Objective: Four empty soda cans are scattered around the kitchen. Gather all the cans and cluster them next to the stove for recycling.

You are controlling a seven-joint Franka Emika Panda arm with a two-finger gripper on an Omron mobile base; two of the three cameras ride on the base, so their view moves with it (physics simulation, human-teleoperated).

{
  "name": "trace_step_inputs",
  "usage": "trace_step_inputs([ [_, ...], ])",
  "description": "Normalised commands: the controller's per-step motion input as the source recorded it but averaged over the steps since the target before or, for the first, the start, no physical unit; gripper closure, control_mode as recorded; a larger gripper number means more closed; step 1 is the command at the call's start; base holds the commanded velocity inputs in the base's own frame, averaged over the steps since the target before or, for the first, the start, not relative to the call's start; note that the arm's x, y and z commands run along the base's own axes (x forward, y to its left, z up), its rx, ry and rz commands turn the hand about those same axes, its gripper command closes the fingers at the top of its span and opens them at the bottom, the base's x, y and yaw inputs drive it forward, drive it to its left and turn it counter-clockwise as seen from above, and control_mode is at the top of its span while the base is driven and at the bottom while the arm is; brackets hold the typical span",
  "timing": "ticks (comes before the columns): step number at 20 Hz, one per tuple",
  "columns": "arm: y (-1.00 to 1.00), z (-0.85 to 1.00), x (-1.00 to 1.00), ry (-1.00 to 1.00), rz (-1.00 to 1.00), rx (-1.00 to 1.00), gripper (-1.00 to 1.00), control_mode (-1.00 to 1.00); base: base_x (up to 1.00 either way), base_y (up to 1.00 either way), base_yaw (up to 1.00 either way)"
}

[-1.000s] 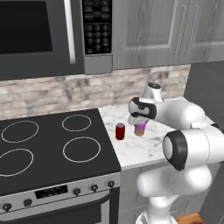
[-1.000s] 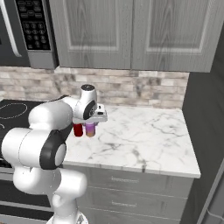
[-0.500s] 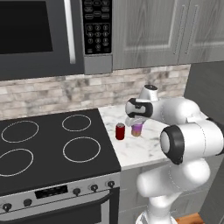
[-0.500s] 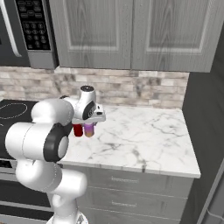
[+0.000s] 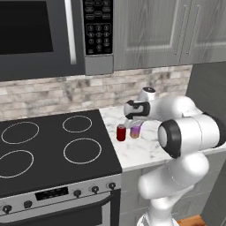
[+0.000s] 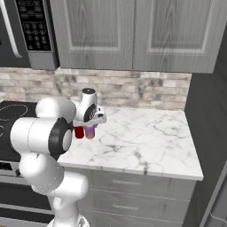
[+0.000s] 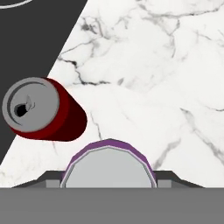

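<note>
Arm reached forward from the base, elbow bent and raised, forearm running level toward the stove [image 5: 53, 145] side. Wrist turned the hand downward, just right of the stove's edge. Gripper [image 5: 135, 125] pointed straight down, jaws partly spread and closed around the pink-purple soda can [image 5: 135, 131], [image 6: 90, 131], whose silver top sat between the fingertips in the hand view [image 7: 109, 168].

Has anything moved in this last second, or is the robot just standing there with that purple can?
The arm shifted: its big elbow joint swung higher and a little further right. The gripper moved left toward the stove, its jaws around the pink-purple can, which moved with it, closer to the red can. The red can beside it, next to the stove, has not moved.
</note>
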Motion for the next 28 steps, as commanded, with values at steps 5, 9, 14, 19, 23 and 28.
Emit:
trace_step_inputs([
  [5,0.11,-0.09,0.19,0.0,0.04,0.0,1.0,-1.0,0.0,0.0,0.0],
  [9,0.0,-0.14,0.15,0.0,0.04,0.0,1.0,-1.0,0.0,0.0,0.0],
  [14,0.01,-0.19,0.18,0.0,0.04,0.0,1.0,-1.0,0.0,0.0,0.0],
  [19,0.02,-0.19,0.18,0.0,0.03,0.0,1.0,-1.0,0.0,0.0,0.0],
  [23,0.02,-0.17,0.11,0.0,0.03,0.0,1.0,-1.0,0.0,0.0,0.0],
  [28,0.01,-0.2,0.01,0.0,0.02,0.0,-1.0,-1.0,0.0,0.0,0.0],
])
